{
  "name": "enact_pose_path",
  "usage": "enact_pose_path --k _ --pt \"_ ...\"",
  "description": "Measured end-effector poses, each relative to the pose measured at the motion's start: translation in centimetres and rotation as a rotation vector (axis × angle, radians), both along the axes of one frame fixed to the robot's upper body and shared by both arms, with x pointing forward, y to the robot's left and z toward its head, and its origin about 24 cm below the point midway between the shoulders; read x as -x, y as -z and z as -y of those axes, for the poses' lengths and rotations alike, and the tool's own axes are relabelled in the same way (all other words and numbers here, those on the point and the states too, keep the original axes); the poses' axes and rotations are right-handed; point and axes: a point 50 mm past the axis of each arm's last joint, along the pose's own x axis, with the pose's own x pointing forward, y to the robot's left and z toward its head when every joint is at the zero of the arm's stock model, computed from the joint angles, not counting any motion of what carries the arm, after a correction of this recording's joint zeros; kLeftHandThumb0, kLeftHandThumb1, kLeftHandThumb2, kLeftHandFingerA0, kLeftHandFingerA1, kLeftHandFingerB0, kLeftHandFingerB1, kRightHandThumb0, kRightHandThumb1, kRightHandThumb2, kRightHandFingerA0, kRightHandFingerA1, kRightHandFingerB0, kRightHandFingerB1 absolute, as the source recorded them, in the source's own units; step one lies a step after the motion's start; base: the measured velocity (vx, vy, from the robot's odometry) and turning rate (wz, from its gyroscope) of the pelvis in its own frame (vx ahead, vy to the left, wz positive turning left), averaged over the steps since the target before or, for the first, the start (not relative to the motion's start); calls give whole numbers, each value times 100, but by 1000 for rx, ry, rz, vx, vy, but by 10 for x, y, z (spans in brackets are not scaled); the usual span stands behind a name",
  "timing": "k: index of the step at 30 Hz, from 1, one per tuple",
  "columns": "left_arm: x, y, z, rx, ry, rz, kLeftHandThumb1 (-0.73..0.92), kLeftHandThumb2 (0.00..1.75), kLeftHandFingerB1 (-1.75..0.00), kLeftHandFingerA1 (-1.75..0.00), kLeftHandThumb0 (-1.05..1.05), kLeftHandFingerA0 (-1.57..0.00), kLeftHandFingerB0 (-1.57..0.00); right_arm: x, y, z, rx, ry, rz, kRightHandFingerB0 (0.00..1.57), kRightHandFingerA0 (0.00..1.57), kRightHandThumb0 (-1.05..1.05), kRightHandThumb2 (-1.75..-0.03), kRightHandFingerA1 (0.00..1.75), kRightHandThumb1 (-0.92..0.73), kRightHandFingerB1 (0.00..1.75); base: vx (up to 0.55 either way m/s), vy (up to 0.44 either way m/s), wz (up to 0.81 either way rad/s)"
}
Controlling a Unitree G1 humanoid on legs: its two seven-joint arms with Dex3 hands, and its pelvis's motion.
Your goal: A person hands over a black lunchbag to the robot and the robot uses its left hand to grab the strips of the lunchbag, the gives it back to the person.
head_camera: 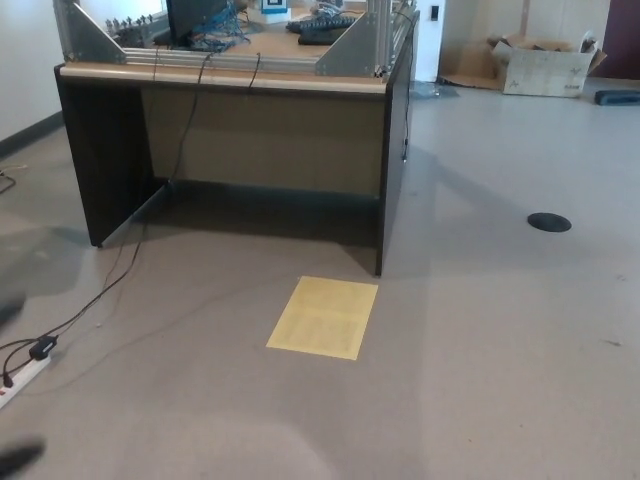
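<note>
Head view: the two dark fingertips of the left hand show, blurred, at the left edge, spread wide open with nothing between them; the right hand does not show. The lunchbag does not show anywhere, and no person shows.

A desk (pixel 240 140) with dark side panels and a tan front panel stands on the grey floor (pixel 480 380) in the upper left. Metal frame pieces (pixel 352 45) rise from the worktop, and a dark monitor (pixel 190 15) stands at its far edge with blue cables (pixel 215 35) bunched beside it. Thin black cables hang over the worktop's front edge.

A yellow sheet (pixel 323 317) lies flat on the floor just in front of the desk's right front corner. A black cord (pixel 100 295) runs from under the desk's left side across the floor to a white power strip (pixel 22 378) at the left edge. A round black disc (pixel 549 222) lies on the floor well to the right of the desk. A cardboard box (pixel 545 65) stands by the far wall at the upper right.
</note>
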Motion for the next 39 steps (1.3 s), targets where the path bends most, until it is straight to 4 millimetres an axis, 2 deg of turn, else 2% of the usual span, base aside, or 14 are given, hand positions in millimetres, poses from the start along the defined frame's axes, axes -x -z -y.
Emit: enact_pose_path --k 2,5,6,8,9,10,11,14,17,18,20,25,31,39 --pt "-1 -31 11 -34 56 83 50 82 -19 -16 -79 -11 -12 0 0 0 3 -6 8 18 36 -60 -97 57 -57 47 0 0 0" --pt "-2 -74 28 -81 131 191 51 83 -19 -15 -81 -11 -12 0 -1 0 5 -10 18 19 35 -60 -96 57 -56 47 0 0 0" --pt "-2 -82 32 -91 145 210 47 83 -24 -19 -74 -5 -13 0 -1 0 5 -11 21 19 35 -59 -96 57 -56 47 0 0 0" --pt "-2 -104 45 -121 190 257 44 81 -25 -18 -69 -4 -12 0 -2 0 4 -13 28 19 35 -60 -96 57 -57 47 0 0 0" --pt "-2 -111 49 -131 205 273 42 80 -25 -19 -66 -3 -10 0 -2 -1 3 -14 29 19 36 -59 -96 57 -57 47 0 0 0" --pt "-1 -120 56 -143 225 293 43 65 -22 -19 -71 -5 -10 0 -2 -1 3 -15 31 19 36 -59 -96 57 -56 47 0 0 0" --pt "-1 -124 60 -149 234 301 40 81 -26 -21 -64 0 -13 -1 -2 -1 3 -16 32 19 35 -59 -96 57 -56 47 0 0 0" --pt "-2 -141 76 -174 277 329 41 83 -25 -23 -67 0 -8 -1 -2 -1 2 -18 39 18 35 -57 -96 58 -55 47 0 0 0" --pt "-3 -157 90 -203 303 349 46 80 -20 -19 -71 -10 -11 0 -2 -1 2 -19 43 18 35 -60 -95 57 -56 47 0 0 0" --pt "-4 -162 95 -214 309 356 41 80 -20 -20 -65 -4 -7 0 -2 -1 1 -19 45 18 36 -60 -96 57 -55 46 0 0 0" --pt "-5 -174 109 -233 329 368 41 80 -20 -20 -65 -4 -7 -1 -3 0 1 -18 48 18 36 -60 -96 57 -55 46 0 0 0" --pt "-9 -183 130 -252 359 366 39 80 -17 -16 -64 -3 -6 -1 -3 1 0 -13 50 18 32 -60 -94 56 -55 47 0 0 0" --pt "-13 -188 161 -268 419 364 40 82 -17 -19 -66 -1 -1 -1 -4 3 -6 -10 59 18 33 -59 -94 56 -55 47 0 0 0" --pt "-11 -176 200 -264 497 337 42 83 -16 -16 -69 -2 -3 1 -4 2 -2 -22 66 18 33 -58 -94 56 -55 47 0 0 0"
